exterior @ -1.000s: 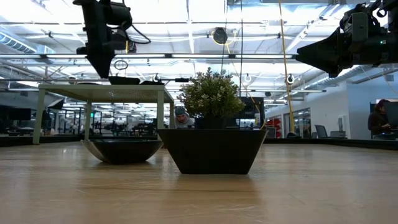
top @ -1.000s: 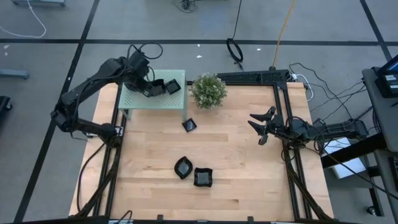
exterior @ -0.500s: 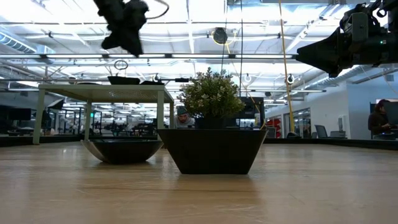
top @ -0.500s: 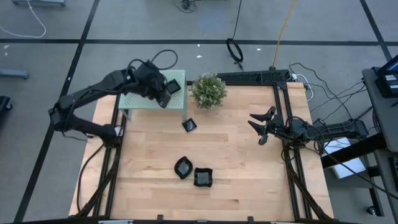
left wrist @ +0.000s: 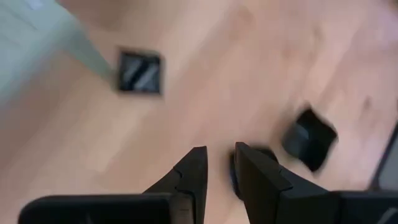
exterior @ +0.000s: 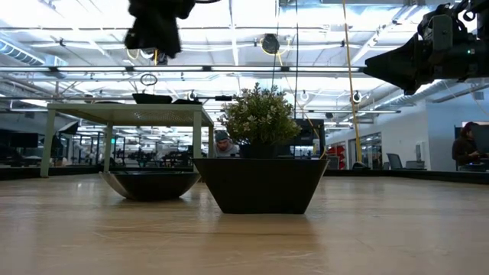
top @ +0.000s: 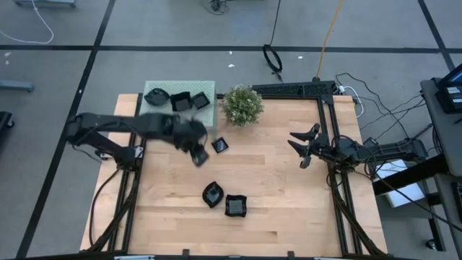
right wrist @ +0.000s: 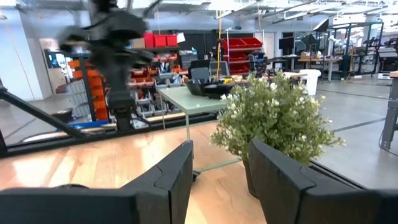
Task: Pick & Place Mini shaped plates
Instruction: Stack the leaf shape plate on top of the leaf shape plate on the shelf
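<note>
Floor (top: 216, 29): grey concrete, marked with dark tape lines; loose cables lie on it, a black coil (top: 273, 58), a white cable (top: 32, 29) at the far left.

Table top (top: 274, 188): light wood planks, set in a black metal frame (top: 328, 137).

Ceiling (exterior: 306, 46): white beams and trusses, long strip lights, bright overall.

Room beyond: open workshop. Red shelving (right wrist: 239, 46) and orange bins (right wrist: 84, 81) along the back. Desks with monitors further off. A seated person (exterior: 466, 145) at the right edge; another person (exterior: 222, 143) partly hidden behind the table.
</note>
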Robot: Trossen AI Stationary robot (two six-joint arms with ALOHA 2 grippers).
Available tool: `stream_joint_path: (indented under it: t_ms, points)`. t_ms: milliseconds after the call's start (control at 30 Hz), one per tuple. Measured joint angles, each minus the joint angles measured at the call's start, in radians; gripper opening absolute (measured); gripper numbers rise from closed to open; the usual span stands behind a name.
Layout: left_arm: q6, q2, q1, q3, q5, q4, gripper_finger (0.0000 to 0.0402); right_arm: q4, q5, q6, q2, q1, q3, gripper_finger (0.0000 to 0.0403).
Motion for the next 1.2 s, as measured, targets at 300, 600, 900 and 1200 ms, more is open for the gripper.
stream_joint_path:
  t_ms: [300, 600, 900, 1200]
  points:
    - [-0.162, 0.170, -0.294, 0.000, -0.082, -0.024, 0.0086, -0.002, 0.000, 0.000, 0.002, 0.000, 0.000, 0.0144]
    - [-0.317, 0.346, -0.360, 0.000, -0.125, -0.029, 0.0145, 0.001, 0.000, 0.000, 0.003, 0.000, 0.000, 0.0144]
    - [-0.318, 0.469, -0.359, 0.000, -0.122, 0.000, 0.0197, 0.001, 0.000, 0.000, 0.003, 0.000, 0.000, 0.0144]
    - [-0.287, 0.535, -0.315, 0.000, -0.082, 0.034, 0.0198, 0.002, 0.000, 0.000, 0.002, 0.000, 0.000, 0.0144]
